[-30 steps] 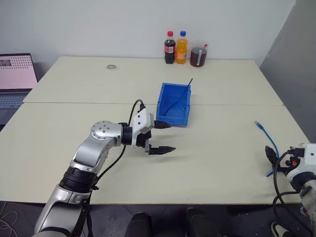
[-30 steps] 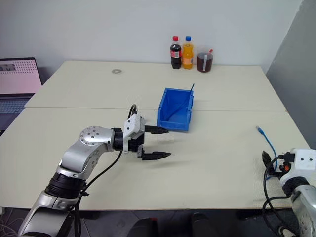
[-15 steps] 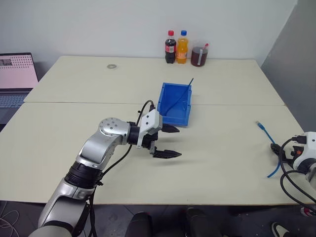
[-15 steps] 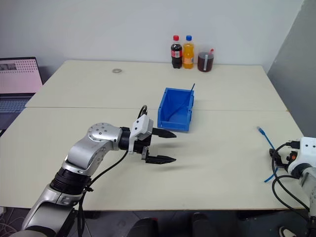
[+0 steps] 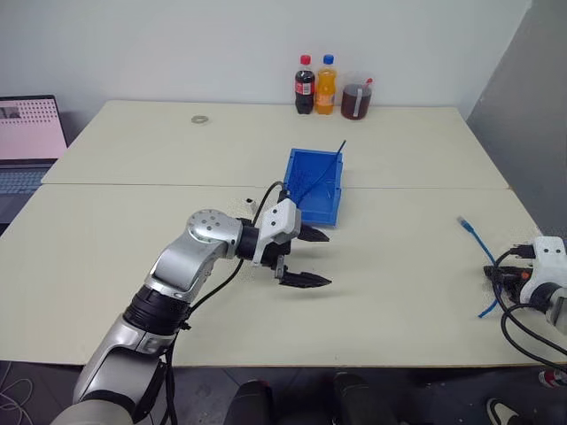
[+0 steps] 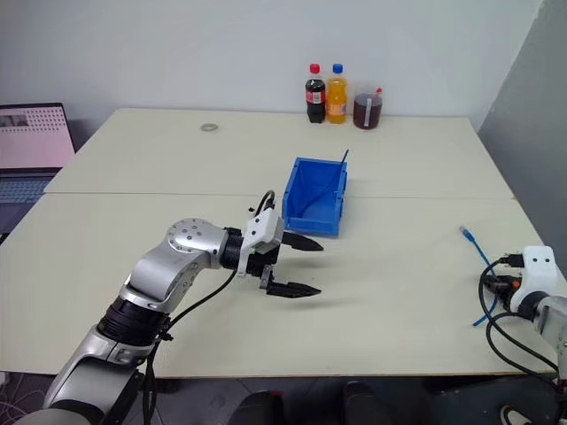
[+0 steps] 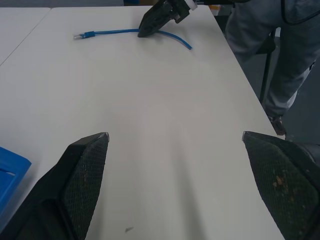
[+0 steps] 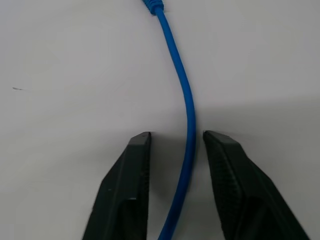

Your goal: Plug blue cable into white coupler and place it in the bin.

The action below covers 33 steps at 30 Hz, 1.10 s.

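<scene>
**Two weak spots in the cable pickup**

Right gripper (image 8: 177, 134): the fingers stand a narrow gap apart, one on each side of the blue cable (image 8: 186, 90). Bare table shows on both sides of the cable at the tips, so you have nothing clamped yet. The cable lies flat on the table (image 5: 399, 266) near its right edge, well apart from the bin (image 5: 310, 212). Its plug end (image 8: 150, 5) lies well out beyond the fingertips.

Left gripper (image 5: 326, 259): spread wide and empty, hovering over bare table just in front of the bin.

Risks, as I judge them:

- The cable is thin and round. It sits off-centre between the pads, nearer one finger. If you close like this, it may roll out or get pinched at the pad edge, then slip on the lift.
- You are gripping mid-length, with a long run of loose cable past the fingers. The plug will likely droop and swing, which makes lining it up with the white coupler awkward. A grip nearer the plug would help.
- The cable's near end lies about a hand's width in from the table's front edge. If the grip slips there, it could drag off the side.
- A person's legs (image 7: 285, 50) stand just off that same side. Keep your swing inward.
</scene>
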Tool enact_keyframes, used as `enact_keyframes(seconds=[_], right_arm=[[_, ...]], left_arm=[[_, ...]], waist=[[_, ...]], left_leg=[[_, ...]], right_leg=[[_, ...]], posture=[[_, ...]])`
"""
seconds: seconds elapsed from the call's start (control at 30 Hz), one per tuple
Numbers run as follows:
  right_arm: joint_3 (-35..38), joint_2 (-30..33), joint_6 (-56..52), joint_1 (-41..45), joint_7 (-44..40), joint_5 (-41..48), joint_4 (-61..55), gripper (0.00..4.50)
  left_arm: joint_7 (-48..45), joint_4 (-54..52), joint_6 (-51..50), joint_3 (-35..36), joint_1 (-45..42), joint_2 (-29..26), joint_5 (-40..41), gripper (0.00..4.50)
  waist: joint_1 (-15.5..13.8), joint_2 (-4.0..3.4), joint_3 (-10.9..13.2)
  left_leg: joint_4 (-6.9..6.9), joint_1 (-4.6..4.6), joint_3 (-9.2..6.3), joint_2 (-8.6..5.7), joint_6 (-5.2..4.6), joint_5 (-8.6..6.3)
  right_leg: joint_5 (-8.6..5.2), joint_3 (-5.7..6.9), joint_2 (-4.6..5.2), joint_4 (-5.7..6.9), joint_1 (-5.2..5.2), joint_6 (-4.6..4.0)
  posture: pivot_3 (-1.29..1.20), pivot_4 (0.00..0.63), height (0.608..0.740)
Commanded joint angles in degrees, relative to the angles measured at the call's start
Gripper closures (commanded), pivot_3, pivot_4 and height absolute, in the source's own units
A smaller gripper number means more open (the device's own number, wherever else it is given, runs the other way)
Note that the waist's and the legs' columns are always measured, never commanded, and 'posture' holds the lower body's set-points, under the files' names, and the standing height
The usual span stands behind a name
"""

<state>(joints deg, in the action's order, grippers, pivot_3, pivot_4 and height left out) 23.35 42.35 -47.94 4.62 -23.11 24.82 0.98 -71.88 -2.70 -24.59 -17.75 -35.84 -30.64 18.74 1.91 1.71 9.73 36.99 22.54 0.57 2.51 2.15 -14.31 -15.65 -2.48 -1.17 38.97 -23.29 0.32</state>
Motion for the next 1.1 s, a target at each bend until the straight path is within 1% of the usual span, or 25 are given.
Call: enact_keyframes(seconds=[0.03, 0.07, 0.1, 0.2, 0.3, 0.43, 0.47, 0.53, 0.6, 0.67, 0.77, 0.87, 1.03, 1.1], right_arm=[[0.04, 0.20, -0.80, 0.48, 0.31, -0.76, -0.92, 3.98], [0.13, 0.14, 0.08, 0.58, 0.50, -1.22, -1.07, 4.28], [-0.33, 0.62, 1.01, 0.46, 0.11, -1.91, -1.34, 4.49], [-0.38, 0.92, 1.37, 0.35, -0.70, -2.09, -2.64, 4.49], [-0.66, 2.65, 2.11, 0.36, -3.02, -2.32, -3.98, 4.49], [-2.39, 8.40, 6.56, -3.22, -12.68, -2.24, -10.12, 4.49], [-3.31, 10.36, 9.52, -4.71, -15.66, -3.15, -12.25, 4.49], [-4.27, 12.89, 13.13, -6.46, -19.00, -4.31, -15.52, 4.49], [-5.25, 13.95, 15.73, -6.69, -21.27, -4.34, -18.67, 4.49], [-8.77, 13.90, 17.26, -5.39, -23.47, -3.92, -23.02, 4.49], [-15.96, 11.92, 18.64, -1.62, -23.83, -5.71, -26.35, 4.49], [-25.23, 7.64, 19.25, 4.10, -23.14, -8.82, -26.31, 4.49], [-39.05, -2.38, 20.93, 12.33, -23.08, -14.48, -21.13, 4.49], [-42.32, -5.60, 22.14, 14.55, -23.30, -16.21, -18.21, 4.49]], left_arm=[[-0.10, -1.41, 0.52, 0.23, -0.76, -0.03, -0.22, 0.00], [-0.02, -1.46, 0.54, 0.31, -0.65, -0.06, -0.20, 0.00], [0.04, -1.47, 0.58, 0.39, -0.55, -0.09, -0.20, 0.00], [0.02, -1.46, 0.80, 0.53, -0.31, -0.21, -0.24, 0.00], [-0.05, -0.93, 1.64, 0.59, 0.03, -0.36, -0.70, 0.00], [0.27, -1.56, 0.98, 2.02, 1.45, -1.65, -0.38, 0.00], [0.45, -1.70, 0.81, 2.72, 2.20, -2.45, -0.27, 0.00], [0.74, -1.90, 1.11, 3.84, 3.85, -4.13, -0.36, 0.00], [1.21, -2.28, 1.38, 5.25, 6.36, -6.14, -0.46, 0.00], [1.88, -3.20, 1.49, 7.60, 10.84, -9.23, -0.45, 0.00], [3.37, -4.38, 0.95, 11.38, 16.37, -12.31, 0.26, 0.00], [5.63, -6.17, 0.70, 15.65, 22.37, -14.74, 0.40, 0.00], [7.86, -4.05, 1.44, 22.67, 28.88, -16.22, 1.41, 0.00], [7.91, -3.36, 1.94, 23.67, 30.02, -16.61, 1.31, 0.00]], waist=[[-0.02, 0.00, 0.00], [-0.04, 0.00, 0.00], [-0.05, 0.00, 0.00], [-0.05, 0.00, 0.00], [-0.04, -0.01, 0.00], [-0.07, -0.13, 0.05], [-0.03, -0.13, 0.05], [0.14, -0.12, 0.06], [0.41, -0.06, 0.09], [0.64, -0.06, 0.09], [0.98, 0.01, 0.15], [1.03, 0.13, 0.23], [0.82, 0.22, 0.29], [0.40, 0.23, 0.30]], left_leg=[[0.00, 0.00, -0.01, 0.00, 0.00, 0.00], [0.00, 0.01, -0.01, 0.00, 0.00, 0.00], [0.00, 0.01, -0.01, -0.01, 0.00, 0.00], [0.00, 0.01, 0.00, -0.01, 0.00, 0.00], [0.00, 0.00, -0.01, -0.01, 0.00, 0.00], [-0.01, 0.02, -0.01, -0.03, 0.00, 0.00], [-0.02, 0.00, 0.00, -0.03, 0.00, 0.00], [-0.02, -0.01, -0.01, 0.00, 0.00, 0.00], [-0.03, -0.04, -0.05, 0.10, 0.00, 0.00], [-0.02, -0.06, -0.08, 0.12, 0.00, 0.00], [-0.04, -0.10, -0.12, 0.18, 0.00, 0.00], [-0.02, -0.07, -0.14, 0.16, 0.00, 0.00], [-0.02, -0.02, -0.30, 0.19, 0.00, 0.00], [0.01, 0.07, -0.29, 0.19, 0.00, 0.00]], right_leg=[[0.00, 0.00, 0.00, 0.00, 0.00, 0.00], [0.00, 0.01, 0.00, 0.00, 0.00, 0.00], [0.00, 0.01, 0.00, 0.00, 0.00, 0.00], [0.00, 0.00, 0.00, 0.00, 0.00, 0.00], [0.00, 0.00, 0.00, 0.00, 0.00, 0.00], [-0.01, 0.00, 0.02, -0.01, 0.00, 0.02], [-0.02, -0.01, 0.02, -0.01, 0.00, 0.03], [-0.03, 0.00, -0.01, -0.02, -0.01, 0.03], [-0.03, 0.00, -0.11, -0.02, -0.01, 0.02], [-0.03, 0.03, -0.12, 0.01, 0.00, 0.02], [-0.05, 0.02, -0.12, 0.02, 0.00, -0.01], [-0.04, 0.07, -0.06, 0.03, -0.01, 0.00], [-0.04, 0.08, 0.19, 0.02, -0.06, 0.00], [-0.04, 0.12, 0.22, 0.03, -0.14, 0.00]], posture=[[0.00, 0.150, 0.740], [0.00, 0.150, 0.740], [0.00, 0.150, 0.740], [0.00, 0.150, 0.740], [0.00, 0.150, 0.740], [0.00, 0.150, 0.740], [0.00, 0.150, 0.740], [0.00, 0.150, 0.740], [0.00, 0.150, 0.740], [0.00, 0.150, 0.740], [0.00, 0.150, 0.740], [0.00, 0.150, 0.740], [0.00, 0.150, 0.740], [0.00, 0.150, 0.740]])
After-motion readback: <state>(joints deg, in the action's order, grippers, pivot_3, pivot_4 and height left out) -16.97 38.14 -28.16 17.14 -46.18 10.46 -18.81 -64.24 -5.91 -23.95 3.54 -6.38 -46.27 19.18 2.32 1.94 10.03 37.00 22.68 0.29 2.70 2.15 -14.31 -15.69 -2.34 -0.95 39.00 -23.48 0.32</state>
